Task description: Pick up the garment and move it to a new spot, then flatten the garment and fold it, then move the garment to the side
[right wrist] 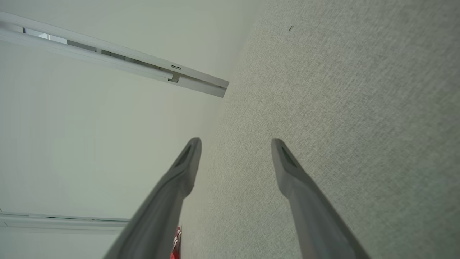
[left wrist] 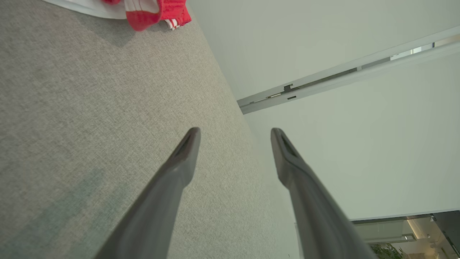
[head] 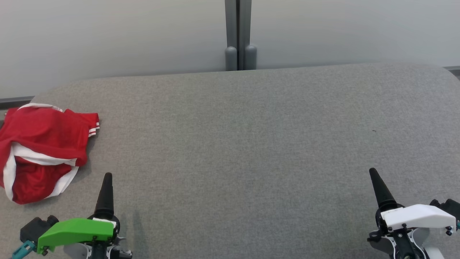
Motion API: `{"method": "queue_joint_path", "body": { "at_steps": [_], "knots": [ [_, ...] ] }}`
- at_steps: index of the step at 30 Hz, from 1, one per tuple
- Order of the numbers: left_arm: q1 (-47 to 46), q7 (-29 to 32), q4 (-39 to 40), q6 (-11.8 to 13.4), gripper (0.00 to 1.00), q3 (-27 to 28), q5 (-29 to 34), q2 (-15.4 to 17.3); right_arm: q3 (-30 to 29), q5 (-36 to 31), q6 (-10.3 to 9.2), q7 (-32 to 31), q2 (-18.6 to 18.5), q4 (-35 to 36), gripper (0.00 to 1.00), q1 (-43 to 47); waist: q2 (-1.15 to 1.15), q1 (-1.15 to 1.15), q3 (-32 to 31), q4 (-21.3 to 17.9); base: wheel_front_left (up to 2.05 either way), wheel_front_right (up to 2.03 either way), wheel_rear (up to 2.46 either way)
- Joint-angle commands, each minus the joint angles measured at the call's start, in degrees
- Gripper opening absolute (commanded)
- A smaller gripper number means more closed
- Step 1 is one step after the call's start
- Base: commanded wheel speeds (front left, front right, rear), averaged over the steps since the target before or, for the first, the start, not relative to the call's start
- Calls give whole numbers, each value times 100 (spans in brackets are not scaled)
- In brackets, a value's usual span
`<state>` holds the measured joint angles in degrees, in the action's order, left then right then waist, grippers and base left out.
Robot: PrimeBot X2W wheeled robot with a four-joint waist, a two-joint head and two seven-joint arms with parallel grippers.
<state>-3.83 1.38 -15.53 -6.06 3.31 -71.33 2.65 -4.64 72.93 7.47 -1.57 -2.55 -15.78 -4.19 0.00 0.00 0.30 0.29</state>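
The crumpled red fabric garment with white trim lies in a heap at the far left edge of the grey fabric-covered counter. It is just ahead and to the left of the left hand and well apart from the right hand. Both hands sit at the near side of the counter, fingers pointing toward the pale wall and its grey upright post, each with its two long dark fingers spread wide and nothing between them.
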Motion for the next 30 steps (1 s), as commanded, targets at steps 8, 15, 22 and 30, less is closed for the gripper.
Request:
{"method": "queue_joint_path", "body": {
  "at_steps": [8,15,22,30],
  "knots": [
    [-150,-229,14,48,100,-228,1144,182,140,-1109,2,241,-57,82,100,-104,0,0,2,22,0,0,0],
    [-182,-382,-55,165,100,-462,1844,291,252,-1798,2,395,-122,-4,100,-167,0,0,8,37,0,0,0],
    [-245,-520,-254,297,100,-653,2417,370,329,-2377,2,534,-152,2,100,-241,0,0,2,50,0,0,0],
    [-263,-669,-122,456,100,-993,3111,533,324,-2953,2,684,-133,75,100,-252,0,0,0,59,0,0,0]
  ]
}}
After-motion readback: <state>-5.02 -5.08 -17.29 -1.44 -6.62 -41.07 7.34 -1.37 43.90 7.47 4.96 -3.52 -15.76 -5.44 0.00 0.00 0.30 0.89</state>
